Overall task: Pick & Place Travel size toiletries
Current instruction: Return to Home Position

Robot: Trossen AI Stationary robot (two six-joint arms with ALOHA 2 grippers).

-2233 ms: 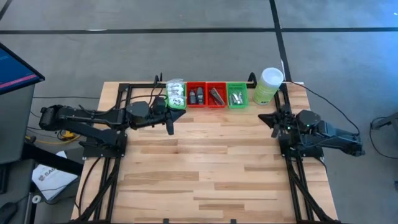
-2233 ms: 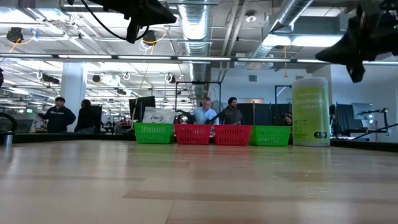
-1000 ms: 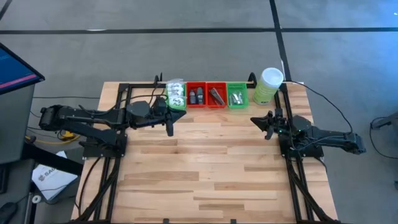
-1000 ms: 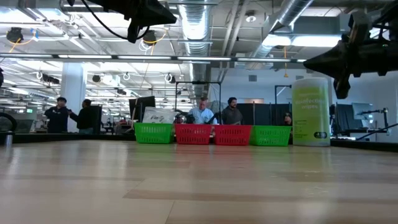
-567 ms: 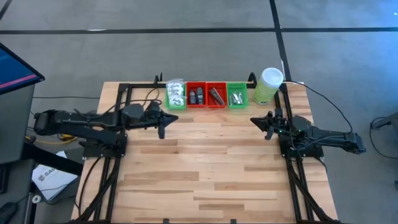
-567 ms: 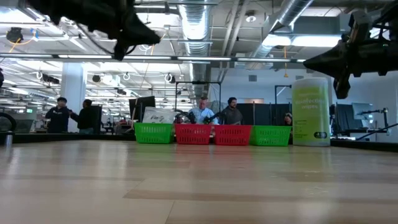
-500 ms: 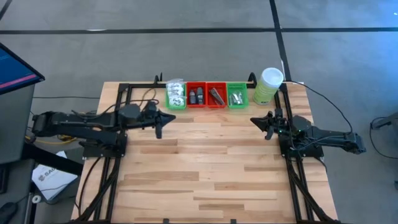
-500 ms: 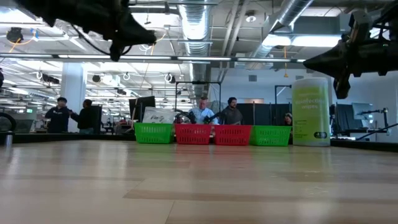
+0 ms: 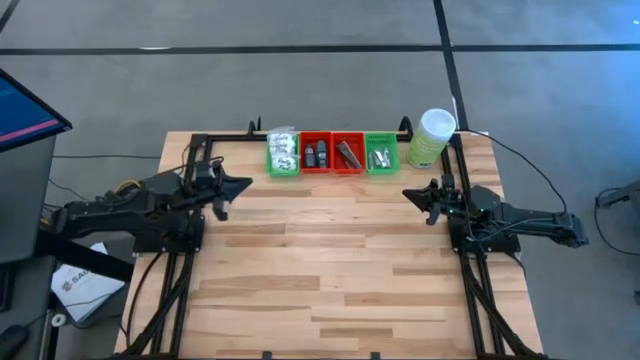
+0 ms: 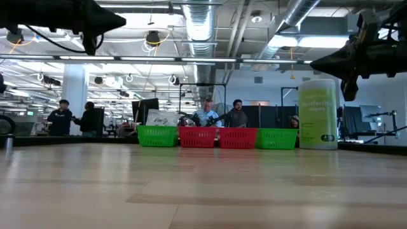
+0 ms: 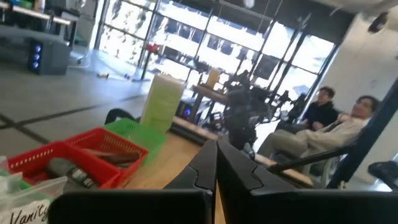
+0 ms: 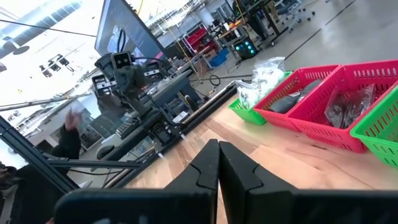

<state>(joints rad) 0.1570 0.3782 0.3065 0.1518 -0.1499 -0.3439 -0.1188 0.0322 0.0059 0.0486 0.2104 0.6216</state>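
Wooden planks make up the surface [image 9: 330, 270], and we see no toiletries lying loose on them: all sit in the row of baskets at the upper middle of the high view. We count 4 baskets, 2 green at the ends and 2 red between them. White packets [image 9: 283, 150] fill the left green basket [image 9: 283, 175]. Black oval pieces [image 9: 315, 155] and dark bars [image 9: 348, 152] lie in the 2 red ones, and silvery tubes [image 9: 379, 156] in the right green one. Single pieces are too small for us to count. 1 pale green canister [image 9: 430, 140] stands just right of the row.

Sorting looks finished to us, so what is left is parking the 2 arms. The left jaws, to the left of the row and above the surface, and the right jaws, below the canister, are both pressed together on nothing. We would fold each arm back slowly, high over the planks and away from baskets and canister.
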